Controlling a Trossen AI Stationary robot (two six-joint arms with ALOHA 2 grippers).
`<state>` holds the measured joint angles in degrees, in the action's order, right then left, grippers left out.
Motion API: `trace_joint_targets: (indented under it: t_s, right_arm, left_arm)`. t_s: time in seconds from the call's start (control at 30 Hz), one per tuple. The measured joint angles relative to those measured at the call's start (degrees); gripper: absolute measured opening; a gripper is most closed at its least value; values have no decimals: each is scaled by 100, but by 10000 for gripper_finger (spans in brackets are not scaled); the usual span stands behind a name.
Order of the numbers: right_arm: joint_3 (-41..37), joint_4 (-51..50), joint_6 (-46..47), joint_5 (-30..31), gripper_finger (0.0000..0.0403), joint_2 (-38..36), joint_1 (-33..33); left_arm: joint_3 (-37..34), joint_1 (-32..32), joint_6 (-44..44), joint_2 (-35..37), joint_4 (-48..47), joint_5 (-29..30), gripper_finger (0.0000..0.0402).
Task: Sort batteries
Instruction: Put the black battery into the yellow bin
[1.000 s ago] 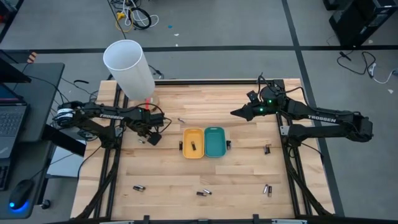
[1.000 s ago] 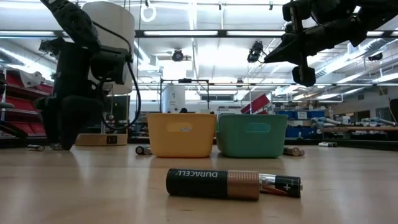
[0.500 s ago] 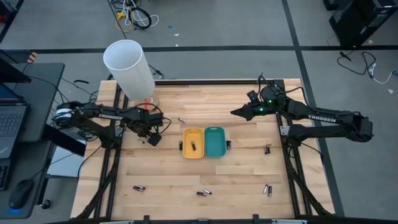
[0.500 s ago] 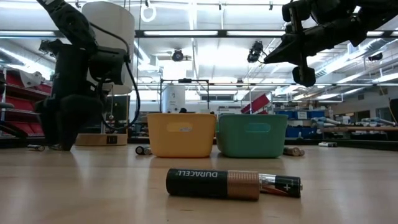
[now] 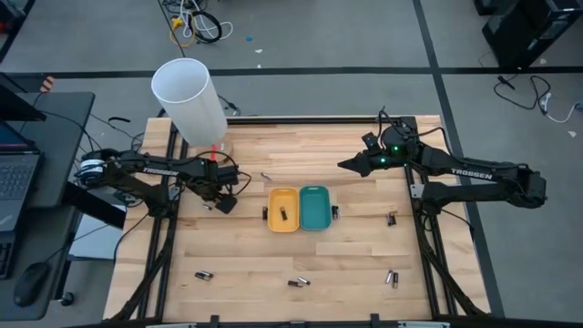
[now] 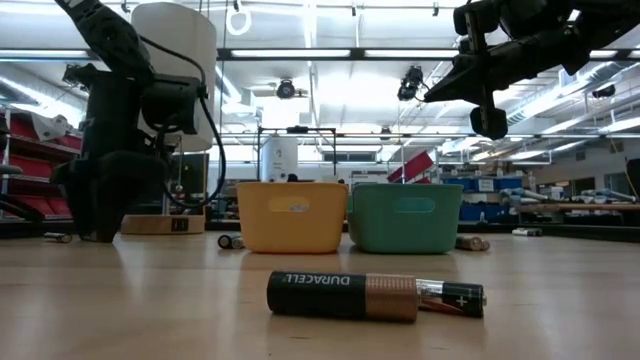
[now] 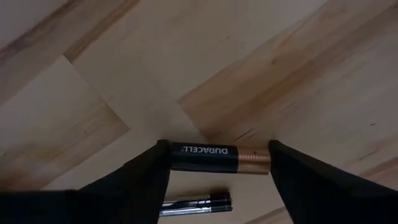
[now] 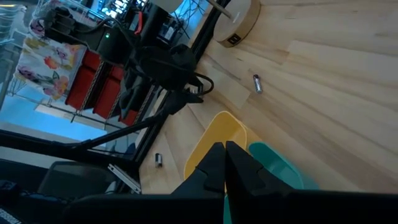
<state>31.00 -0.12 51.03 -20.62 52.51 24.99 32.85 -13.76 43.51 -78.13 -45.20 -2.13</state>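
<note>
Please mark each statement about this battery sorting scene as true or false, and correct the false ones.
1. The left hand is down at the table with a Duracell battery between its fingers. True.
2. The right hand is holding a battery. False: it is shut on nothing, raised above the table.
3. The yellow tray has one battery in it. True.
4. The teal tray stands apart from the yellow tray, at the table's far edge. False: the two stand side by side at the middle of the table.
5. A second, slimmer battery lies beside the one at the left hand. True.
</note>
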Motion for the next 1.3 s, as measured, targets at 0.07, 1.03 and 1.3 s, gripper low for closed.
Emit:
trace_joint_targets:
  t_s: [0.07,1.03,1.3]
  right_arm:
    - [0,0,0,0,0,0,0]
    - [0,0,-224,168,0,0,4]
    - [0,0,-260,166,1,0,4]
  left_arm:
    - [60,0,2,-18,-42,4,257]
    - [1780,1269,160,-30,2728,446,255]
    - [1782,1812,-2265,-211,3646,464,255]
